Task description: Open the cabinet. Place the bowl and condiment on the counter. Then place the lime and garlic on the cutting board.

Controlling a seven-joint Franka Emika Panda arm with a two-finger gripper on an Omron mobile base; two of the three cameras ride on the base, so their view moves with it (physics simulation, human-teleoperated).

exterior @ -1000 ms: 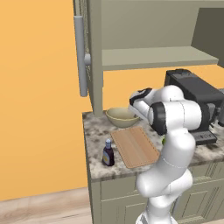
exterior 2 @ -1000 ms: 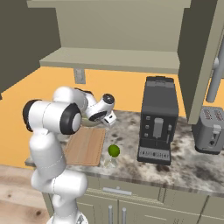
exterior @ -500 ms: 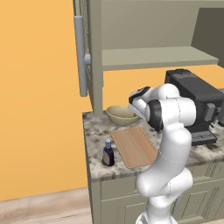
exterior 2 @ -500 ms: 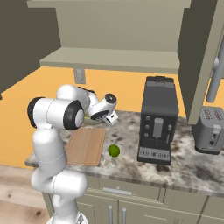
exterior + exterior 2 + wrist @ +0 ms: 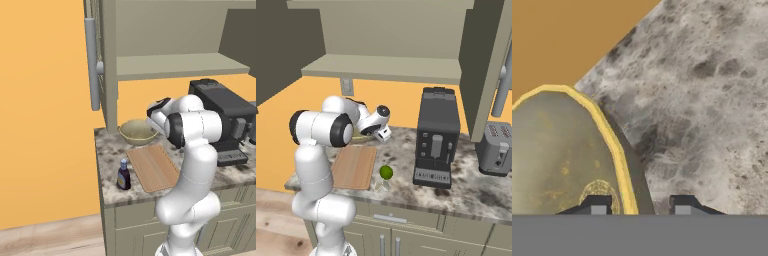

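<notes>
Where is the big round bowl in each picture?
Left base view: the bowl sits on the counter behind the cutting board, near the middle.
Right base view: I can't pick it out; the arm covers that spot.
Hand view: bowl at lower left, yellowish rim straddled by the fingertips.
Shared landmark: the mottled counter.

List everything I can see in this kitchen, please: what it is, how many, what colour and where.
cabinet: one, grey-olive, on the wall, doors open, shelf bare.
counter: one, mottled grey-white stone.
bowl: one, beige-olive with yellowish rim, on the counter by the wall.
cutting board: one, light-brown wood, in front of the bowl, nothing on it.
condiment: one dark bottle, purple-blue cap, left of the board.
lime: one, green, on the counter beside the board.
coffee machine: one, black, on the counter.
toaster: one, grey, far right.
gripper: one, jaws either side of the bowl's rim.
</notes>
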